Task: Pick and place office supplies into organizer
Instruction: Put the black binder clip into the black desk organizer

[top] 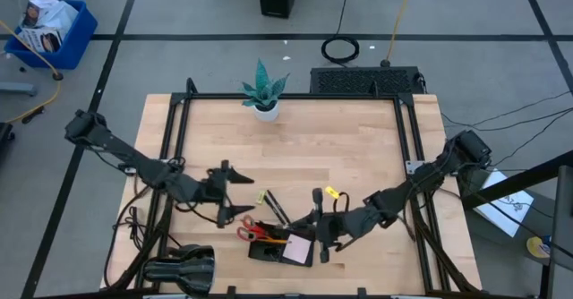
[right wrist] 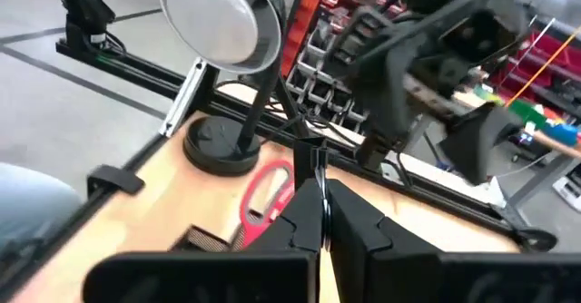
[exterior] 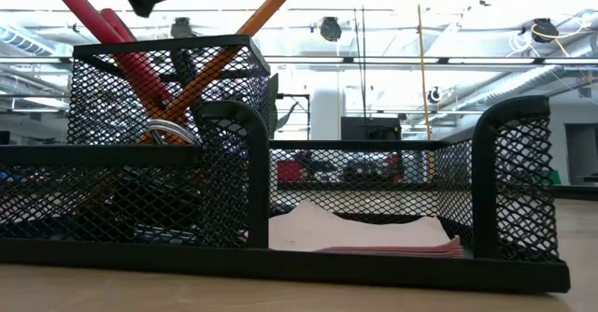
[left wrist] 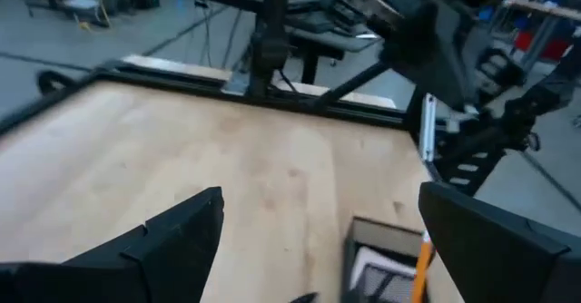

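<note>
The organizer (top: pixel 282 248), a black mesh tray, sits near the table's near edge. It holds red-handled scissors (top: pixel 246 231), an orange pencil (exterior: pixel 210 64) and the pink-white note pad (exterior: pixel 364 233). Two black pens (top: pixel 275 208) and a small yellow piece (top: pixel 331 192) lie on the wood beyond it. My right gripper (right wrist: pixel 320 190) hovers at the organizer's right end (top: pixel 311 230), shut on a black binder clip. My left gripper (top: pixel 224 192) is wide open, left of the loose pens, and touches nothing (left wrist: pixel 318 249). My right gripper pinches a black binder clip between its two fingers. The fingers come roughly level from the table's right. The clip's black body sticks up above the fingertips. The fingers have the clip by its silver handle.
A black lamp (top: pixel 179 268) stands at the near left corner, close to the scissors' handles. A potted teal plant (top: pixel 264 95) sits at the far edge. Black frame rails (top: pixel 170 156) run along both table sides. Bare wood lies between the plant and the pens.
</note>
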Tool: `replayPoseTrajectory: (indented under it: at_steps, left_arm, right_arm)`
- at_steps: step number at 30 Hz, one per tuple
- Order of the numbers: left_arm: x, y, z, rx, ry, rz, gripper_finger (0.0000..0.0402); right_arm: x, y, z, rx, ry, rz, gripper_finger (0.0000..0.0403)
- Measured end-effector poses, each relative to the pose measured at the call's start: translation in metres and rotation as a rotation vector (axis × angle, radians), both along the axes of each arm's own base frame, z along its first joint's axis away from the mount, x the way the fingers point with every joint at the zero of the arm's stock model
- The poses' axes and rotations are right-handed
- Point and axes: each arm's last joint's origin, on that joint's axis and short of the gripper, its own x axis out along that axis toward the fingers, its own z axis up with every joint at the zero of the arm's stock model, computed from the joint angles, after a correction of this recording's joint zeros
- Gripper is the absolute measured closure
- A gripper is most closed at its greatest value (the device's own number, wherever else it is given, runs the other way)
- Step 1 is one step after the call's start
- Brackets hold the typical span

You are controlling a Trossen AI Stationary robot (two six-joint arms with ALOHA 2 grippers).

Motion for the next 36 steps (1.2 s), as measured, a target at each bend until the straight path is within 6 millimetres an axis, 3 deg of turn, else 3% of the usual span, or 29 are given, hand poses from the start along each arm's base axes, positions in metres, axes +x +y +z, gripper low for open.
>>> replayPoseTrajectory:
  at_steps: [6,16,23,28,36]
  left_arm:
    - [-0.028,0.017,0.003,0.049,-0.038,0.011,0.0034]
    - [-0.059,0.039,-0.018,0.028,-0.074,0.078,0.0038]
    - [-0.066,0.046,-0.015,0.011,-0.102,0.11,0.0035]
    - [-0.066,0.046,-0.016,0.005,-0.097,0.108,0.0039]
    - [-0.066,0.045,-0.017,-0.014,-0.091,0.107,0.0033]
  right_arm:
    - [0.022,0.022,-0.004,0.078,0.065,-0.033,0.0403]
    - [0.066,0.066,-0.026,0.054,0.176,-0.105,0.0403]
    - [0.078,0.08,-0.037,0.117,0.227,-0.123,0.0403]
    - [0.083,0.093,-0.057,0.073,0.289,-0.12,0.0403]
    - [0.085,0.091,-0.083,-0.037,0.426,-0.146,0.0402]
